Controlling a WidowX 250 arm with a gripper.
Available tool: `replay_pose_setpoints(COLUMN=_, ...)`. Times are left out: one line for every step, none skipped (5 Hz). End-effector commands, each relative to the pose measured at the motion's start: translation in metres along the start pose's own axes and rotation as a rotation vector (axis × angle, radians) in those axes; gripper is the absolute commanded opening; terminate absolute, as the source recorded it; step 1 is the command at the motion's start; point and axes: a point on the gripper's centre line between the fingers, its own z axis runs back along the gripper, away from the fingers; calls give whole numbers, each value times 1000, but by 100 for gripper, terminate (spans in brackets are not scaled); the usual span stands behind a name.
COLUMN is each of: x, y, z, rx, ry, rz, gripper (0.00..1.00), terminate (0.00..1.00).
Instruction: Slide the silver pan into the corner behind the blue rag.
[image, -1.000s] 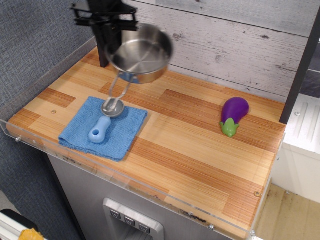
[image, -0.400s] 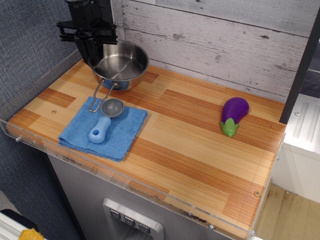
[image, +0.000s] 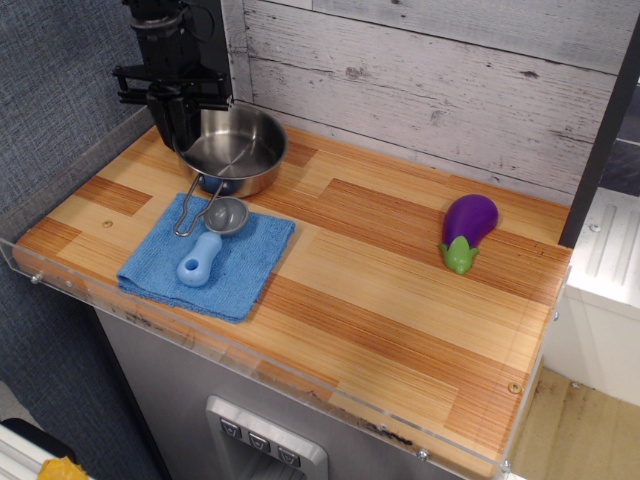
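The silver pan (image: 238, 150) sits low at the back left of the wood tabletop, just behind the blue rag (image: 240, 270). Its wire loop handle (image: 193, 207) reaches forward over the rag's back edge. My gripper (image: 181, 132) comes down from above and is shut on the pan's left rim. The corner (image: 232, 96) lies right behind the pan, where the grey fabric wall meets the whitewashed planks; my arm partly hides it. A small scoop with a blue handle (image: 203, 254) lies on the rag.
A purple toy eggplant (image: 466, 230) lies at the right of the table. A clear acrylic lip (image: 250, 360) runs along the front and left edges. A dark upright post (image: 600, 130) stands at the right.
The pan was held up and tilted a second ago. It has since come down and moved left toward the corner, levelling out; its handle now lies over the rag.
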Motion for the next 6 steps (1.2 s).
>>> replay_pose_setpoints(x=-3, y=11, z=23, rx=36, ry=-39, rz=-6, gripper=0, terminate=0)
replay_pose_setpoints(x=-3, y=7, z=30, rx=33, ry=-48, rz=-39, gripper=100, terminate=0)
replay_pose_setpoints(x=-6, y=-2, z=45, rx=36, ry=-86, rz=-68, gripper=100, terminate=0)
replay_pose_setpoints(x=-9, y=-18, z=63, rx=33, ry=-124, rz=-107, gripper=100, terminate=0)
replay_pose_setpoints(x=-18, y=-49, z=88, rx=36, ry=-176, rz=-134, gripper=100, terminate=0)
replay_pose_setpoints(x=-32, y=-90, z=105, rx=43, ry=-212, rz=-135, gripper=100, terminate=0)
